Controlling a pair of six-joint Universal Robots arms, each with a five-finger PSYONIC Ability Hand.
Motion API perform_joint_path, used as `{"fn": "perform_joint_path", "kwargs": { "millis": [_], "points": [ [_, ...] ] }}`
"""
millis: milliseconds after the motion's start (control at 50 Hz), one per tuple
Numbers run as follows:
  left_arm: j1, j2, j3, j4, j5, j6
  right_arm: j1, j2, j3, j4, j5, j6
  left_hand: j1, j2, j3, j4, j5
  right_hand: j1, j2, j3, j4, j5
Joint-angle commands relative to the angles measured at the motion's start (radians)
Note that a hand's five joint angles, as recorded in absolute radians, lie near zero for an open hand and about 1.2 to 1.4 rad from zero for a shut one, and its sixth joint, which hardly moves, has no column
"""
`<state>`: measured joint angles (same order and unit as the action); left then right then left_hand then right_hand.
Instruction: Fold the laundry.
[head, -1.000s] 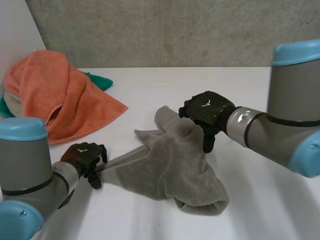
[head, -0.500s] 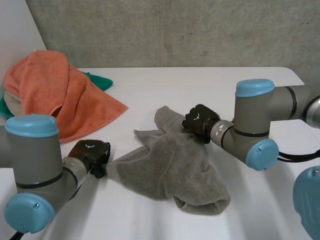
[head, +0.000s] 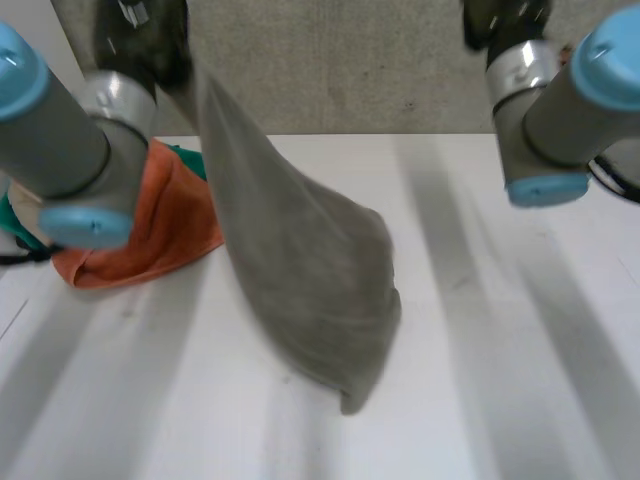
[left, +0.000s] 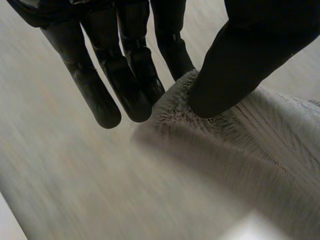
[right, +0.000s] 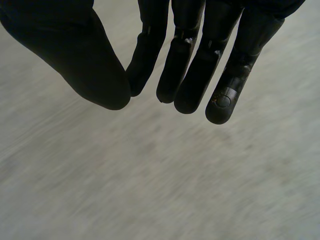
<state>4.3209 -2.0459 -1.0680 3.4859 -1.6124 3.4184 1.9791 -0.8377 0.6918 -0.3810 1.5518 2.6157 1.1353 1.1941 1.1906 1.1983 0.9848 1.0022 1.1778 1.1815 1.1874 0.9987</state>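
Observation:
A grey towel (head: 300, 270) hangs from my raised left hand (head: 140, 35), high over the table's back left. It slopes down to the right, and its low end hangs in a narrow tip over the white table (head: 480, 380). In the left wrist view my thumb (left: 240, 55) pinches the towel's edge (left: 260, 150) against the fingers. My right hand (head: 500, 18) is up high at the back right, well apart from the towel. In its own wrist view the right hand (right: 200, 55) has its thumb drawn in close to the fingers, with nothing between them.
An orange towel (head: 150, 230) lies heaped at the left, behind my left arm, with a green cloth (head: 190, 155) at its far edge. A grey concrete wall (head: 350, 70) runs along the back of the table.
Both arms have risen from the table. My left hand closed on the towel's edge and carried it up. My right hand closed too and came up without the towel.

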Motion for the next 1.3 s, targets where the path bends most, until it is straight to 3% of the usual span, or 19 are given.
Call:
{"fn": "perform_joint_path", "kwargs": {
  "millis": [20, 80, 140, 240, 400, 520, 620, 780, 860, 940, 960, 980, 1000, 1020, 1040, 1080, 1200, 1300],
  "points": [
    [-0.02, 0.115, -0.001, 0.254, -0.026, 0.002, -0.029, -0.21, 0.135, -0.046, -0.016, 0.095, 0.261, 0.202, 0.206, 0.198, 0.237, 0.394, 0.218, 0.215, 0.209, 0.223],
    [-0.029, 0.13, -0.059, 0.24, -0.017, 0.004, -0.037, -0.253, 0.222, -0.01, -0.077, 0.107, 0.261, 0.202, 0.206, 0.198, 0.237, 0.394, 0.218, 0.215, 0.209, 0.223],
    [-0.035, 0.159, -0.134, 0.229, 0.0, 0.008, -0.046, -0.282, 0.337, 0.03, -0.191, 0.135, 0.261, 0.202, 0.206, 0.198, 0.237, 0.394, 0.218, 0.215, 0.209, 0.223],
    [-0.055, 0.236, -0.245, 0.226, 0.071, 0.022, -0.066, -0.252, 0.4, 0.215, -0.333, 0.22, 0.261, 0.202, 0.206, 0.198, 0.237, -0.828, -1.003, -1.007, -1.013, -0.999],
    [-0.09, 0.378, -0.349, 0.197, 0.164, 0.041, -0.085, -0.074, 0.287, 0.381, -0.467, 0.296, 0.261, 0.202, 0.206, 0.198, 0.237, -0.828, -1.003, -1.007, -1.013, -0.999],
    [-0.109, 0.493, -0.418, 0.11, 0.238, 0.041, -0.071, 0.029, 0.187, 0.386, -0.487, 0.296, 0.261, 0.202, 0.206, 0.198, 0.237, -0.828, -1.003, -1.007, -1.013, -0.999],
    [-0.112, 0.562, -0.483, 0.099, 0.264, 0.041, 0.016, 0.129, 0.129, 0.384, -0.498, 0.305, 0.261, 0.202, 0.206, 0.198, 0.237, -0.828, -1.003, -1.007, -1.013, -0.999],
    [-0.116, 0.671, -0.561, 0.102, 0.264, 0.041, 0.142, 0.299, -0.003, 0.366, -0.47, 0.362, 0.261, 0.202, 0.206, 0.198, 0.237, -0.828, -1.003, -1.007, -1.013, -0.999],
    [-0.118, 0.714, -0.576, 0.101, 0.266, 0.039, 0.179, 0.388, -0.099, 0.332, -0.397, 0.424, 0.261, 0.202, 0.206, 0.198, 0.237, -0.828, -1.003, -1.007, -1.013, -0.999],
    [-0.124, 0.748, -0.589, 0.098, 0.266, 0.039, 0.199, 0.428, -0.135, 0.32, -0.378, 0.446, 0.261, 0.202, 0.206, 0.198, 0.237, -0.828, -1.003, -1.007, -1.013, -0.999],
    [-0.124, 0.751, -0.592, 0.098, 0.266, 0.039, 0.204, 0.43, -0.135, 0.32, -0.381, 0.446, 0.261, 0.202, 0.206, 0.198, 0.237, -0.821, -0.997, -1.0, -1.006, -0.992],
    [-0.124, 0.757, -0.596, 0.101, 0.264, 0.039, 0.207, 0.431, -0.135, 0.32, -0.383, 0.446, 0.261, 0.202, 0.206, 0.198, 0.237, -0.637, -0.813, -0.817, -0.822, -0.808],
    [-0.124, 0.76, -0.599, 0.101, 0.266, 0.039, 0.21, 0.431, -0.135, 0.318, -0.384, 0.446, 0.261, 0.202, 0.206, 0.198, 0.237, -0.351, -0.526, -0.53, -0.536, -0.522],
    [-0.124, 0.762, -0.599, 0.101, 0.266, 0.039, 0.214, 0.431, -0.135, 0.314, -0.371, 0.448, 0.261, 0.202, 0.206, 0.198, 0.237, 0.292, 0.116, 0.112, 0.107, 0.121],
    [-0.124, 0.762, -0.603, 0.101, 0.266, 0.039, 0.214, 0.427, -0.136, 0.312, -0.366, 0.449, 0.261, 0.202, 0.206, 0.198, 0.237, 0.393, 0.217, 0.214, 0.208, 0.222],
    [-0.124, 0.757, -0.604, 0.104, 0.264, 0.039, 0.214, 0.417, -0.14, 0.307, -0.348, 0.449, 0.261, 0.202, 0.206, 0.198, 0.237, 0.394, 0.218, 0.215, 0.209, 0.223],
    [-0.109, 0.722, -0.589, 0.105, 0.255, 0.039, 0.14, 0.229, -0.089, 0.278, -0.133, 0.423, 0.261, 0.202, 0.206, 0.198, 0.237, 0.394, 0.218, 0.215, 0.209, 0.223],
    [-0.081, 0.627, -0.552, 0.108, 0.246, 0.039, 0.015, -0.024, 0.09, 0.202, -0.107, 0.318, 0.261, 0.202, 0.206, 0.198, 0.237, 0.394, 0.218, 0.215, 0.209, 0.223]
  ]
}}
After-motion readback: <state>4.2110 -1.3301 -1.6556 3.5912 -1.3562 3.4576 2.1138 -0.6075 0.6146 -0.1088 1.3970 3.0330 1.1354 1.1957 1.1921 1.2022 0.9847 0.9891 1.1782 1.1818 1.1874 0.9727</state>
